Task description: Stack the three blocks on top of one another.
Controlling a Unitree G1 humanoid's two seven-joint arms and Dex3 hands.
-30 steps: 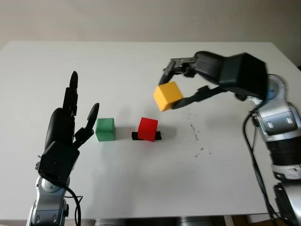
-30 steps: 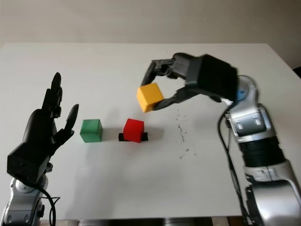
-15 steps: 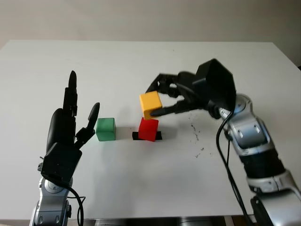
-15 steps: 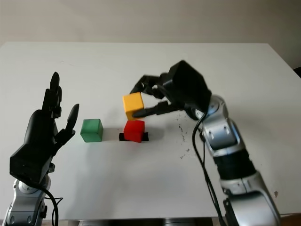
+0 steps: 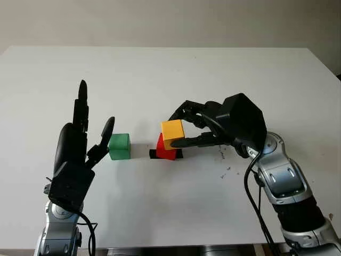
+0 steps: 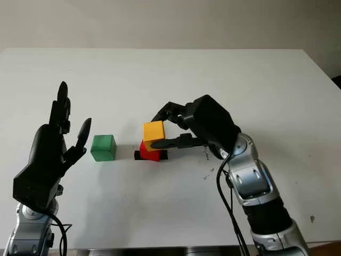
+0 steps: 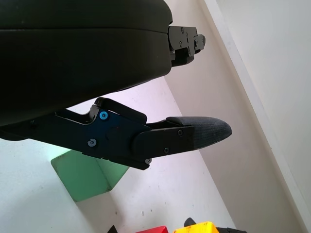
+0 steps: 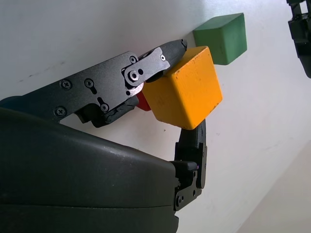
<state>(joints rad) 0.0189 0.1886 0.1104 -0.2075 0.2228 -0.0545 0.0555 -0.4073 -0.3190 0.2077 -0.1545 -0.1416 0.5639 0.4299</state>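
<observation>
The right hand (image 5: 184,125) has its fingers (image 8: 146,68) clamped on the yellow block (image 5: 172,134), one finger above and behind it and another pressing from the near side. It sits at the centre of the left eye view. The block is slightly tilted and hangs right over the red block (image 5: 164,149), partly hiding it; whether the two already touch cannot be told from these views. The red block stands on a small black base (image 5: 153,154) on the white table (image 5: 170,202).

To do this step well, the yellow block should be levelled so its lower face is parallel with the red block's top, then centred over it, since at present it appears shifted a little to the right of the red one. Lowering should be slow and straight down. The fingers should let go only once the block is fully seated, and they should open evenly, because an uneven release would probably drag it off the edge. The hand should then lift clear upward, not sideways.

The green block (image 5: 119,146) stands on the table to the left of centre, well apart from the red one. Just left of it, at the lower left of the frame, the left hand (image 5: 74,154) is raised above the table, open and holding nothing.
</observation>
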